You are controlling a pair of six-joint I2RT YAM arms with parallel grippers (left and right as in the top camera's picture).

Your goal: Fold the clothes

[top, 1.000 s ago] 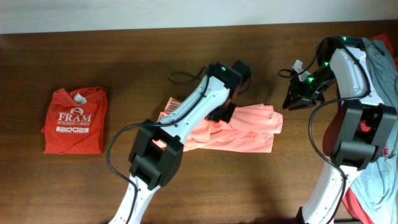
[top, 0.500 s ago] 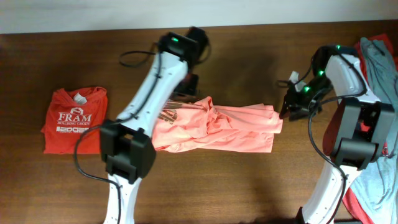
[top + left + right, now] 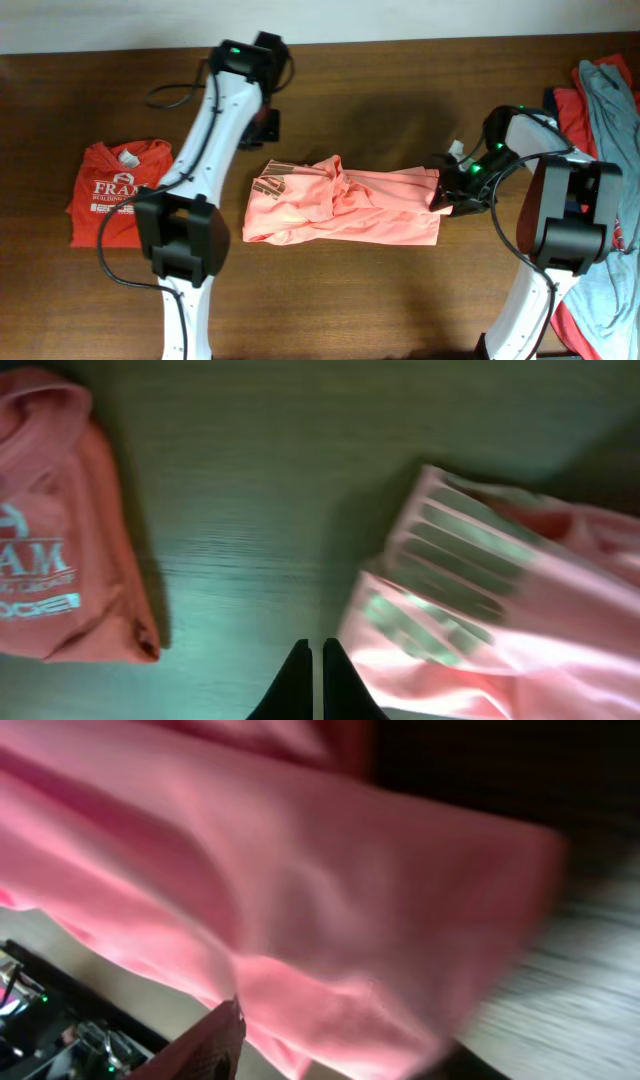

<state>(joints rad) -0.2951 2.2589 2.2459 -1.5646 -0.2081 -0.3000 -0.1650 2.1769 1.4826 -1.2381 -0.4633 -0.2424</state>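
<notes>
The salmon-pink T-shirt lies bunched in a long strip at mid-table, its striped print at the left end. The left wrist view shows that print. My left gripper is shut and empty, above bare table behind the shirt's left end; its closed fingertips hover beside the shirt's edge. My right gripper is at the shirt's right edge. In the right wrist view pink cloth fills the frame, one finger shows wide of centre and the other is hidden under the cloth.
A folded red shirt with white "FRAM" lettering lies at the far left and shows in the left wrist view. A pile of grey-blue and red clothes hangs at the table's right edge.
My left arm swung away from over the pink shirt to the back left, leaving its left end lying spread. My right gripper came down and left onto the shirt's right edge.
</notes>
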